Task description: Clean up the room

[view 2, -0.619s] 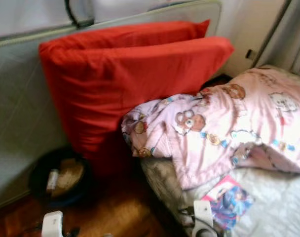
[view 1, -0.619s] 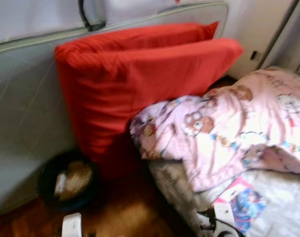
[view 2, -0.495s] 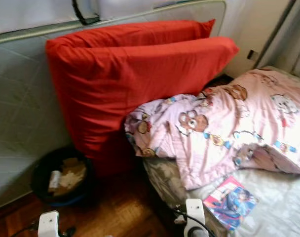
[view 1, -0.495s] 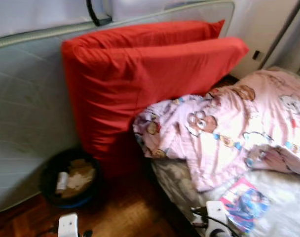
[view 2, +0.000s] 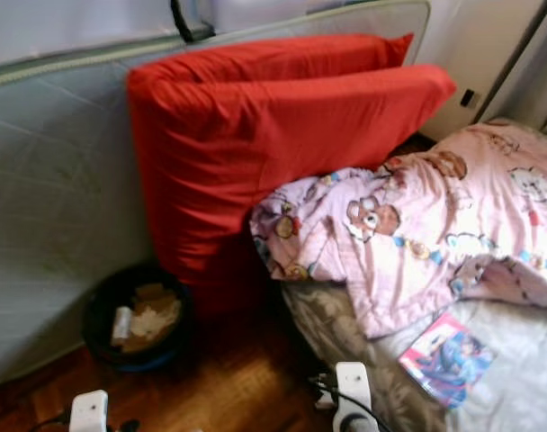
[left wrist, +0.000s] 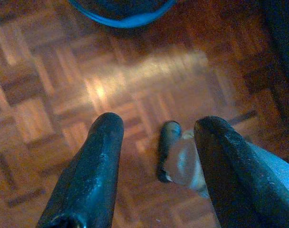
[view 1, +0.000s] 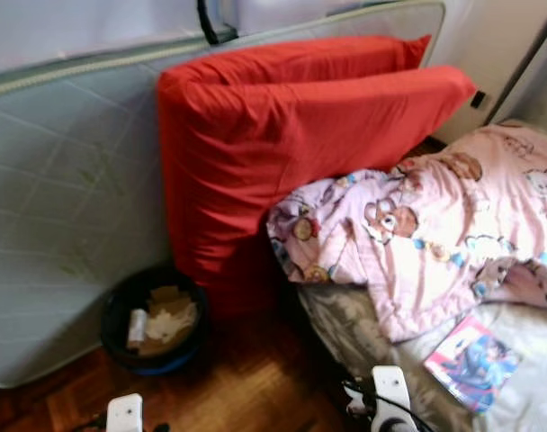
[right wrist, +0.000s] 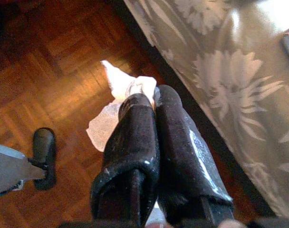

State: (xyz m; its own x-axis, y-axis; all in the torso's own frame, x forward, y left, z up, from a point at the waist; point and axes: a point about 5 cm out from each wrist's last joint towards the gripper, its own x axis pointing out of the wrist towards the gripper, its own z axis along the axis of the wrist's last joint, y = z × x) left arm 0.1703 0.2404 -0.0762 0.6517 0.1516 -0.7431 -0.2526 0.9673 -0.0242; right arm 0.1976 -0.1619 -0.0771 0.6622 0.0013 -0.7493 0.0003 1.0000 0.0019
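One strip of parquet floor (view 1: 246, 387) lies open for you beside the bin (view 1: 155, 319); right gripper (right wrist: 147, 97) pinches white tissue (right wrist: 117, 102), left gripper (left wrist: 156, 126) spread, empty.

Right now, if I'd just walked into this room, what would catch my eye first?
The big red cushions, leaning against a grey mattress stood on its edge. To their right a pink teddy-bear blanket lies rumpled on the bed, and a dark bin of paper scraps sits on the parquet floor at the mattress's foot. The right gripper pinches a white tissue above that floor.
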